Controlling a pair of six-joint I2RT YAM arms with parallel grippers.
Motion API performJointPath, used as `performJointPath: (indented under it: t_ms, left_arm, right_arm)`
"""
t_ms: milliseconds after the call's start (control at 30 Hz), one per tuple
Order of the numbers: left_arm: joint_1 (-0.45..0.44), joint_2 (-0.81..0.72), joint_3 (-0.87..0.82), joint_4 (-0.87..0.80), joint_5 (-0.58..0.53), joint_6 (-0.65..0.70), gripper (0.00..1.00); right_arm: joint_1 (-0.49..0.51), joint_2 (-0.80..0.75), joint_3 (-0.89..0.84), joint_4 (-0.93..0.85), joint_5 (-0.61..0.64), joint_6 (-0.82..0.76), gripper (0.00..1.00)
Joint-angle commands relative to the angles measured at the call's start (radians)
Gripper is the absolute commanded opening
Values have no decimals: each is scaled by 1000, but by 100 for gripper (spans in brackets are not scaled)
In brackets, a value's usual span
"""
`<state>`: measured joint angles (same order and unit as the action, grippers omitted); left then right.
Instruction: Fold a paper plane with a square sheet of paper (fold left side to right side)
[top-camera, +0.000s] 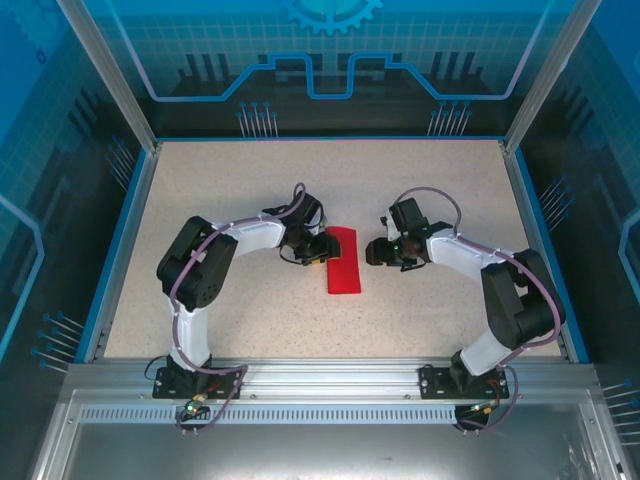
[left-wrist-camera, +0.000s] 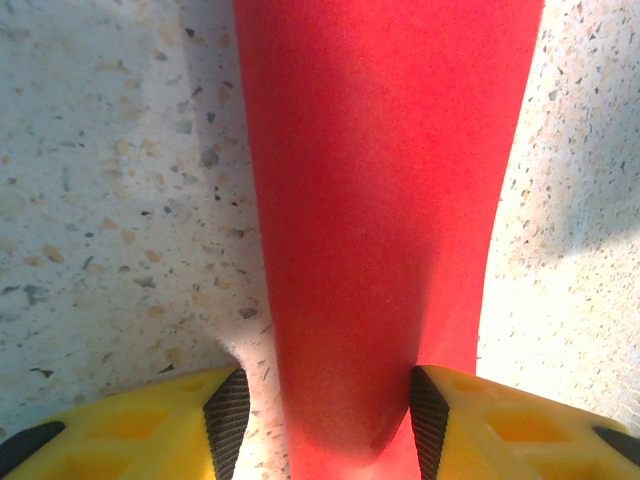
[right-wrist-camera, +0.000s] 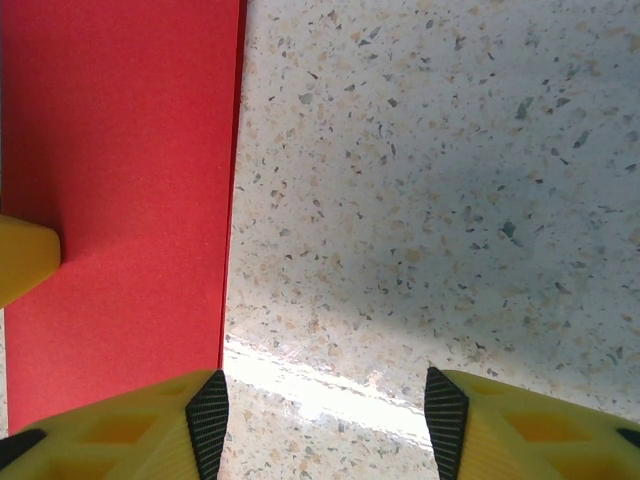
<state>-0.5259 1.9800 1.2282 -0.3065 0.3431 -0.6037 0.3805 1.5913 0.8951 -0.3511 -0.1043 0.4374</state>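
Your sheet (top-camera: 343, 261) lies folded narrow; left pincer (left-wrist-camera: 320, 420) straddles it, spread, right pincer (right-wrist-camera: 320, 415) spread over bare desk (top-camera: 440, 190); the nose folds remain.

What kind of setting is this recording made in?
Probably a lab or demo robot cell: a speckled tabletop walled by blue printed panels, an aluminium rail carrying the two arms, and red paper between them.

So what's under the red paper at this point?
The red paper lies on the speckled table, visible all around it. Its underside is covered. The left gripper straddles one end, the paper between its pads.
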Motion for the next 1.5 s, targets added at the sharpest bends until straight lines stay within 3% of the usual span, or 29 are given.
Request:
performJointPath:
  t_ms: [0,1467]
  left_arm:
    - [-20,75,-1,-28,-47,-9,51]
    - [-31,150,42,-114,-95,29,51]
  right_arm:
    - [-14,-8,-9,-23,6,-16,58]
    - [-65,-64,-62,-20,-19,-20,61]
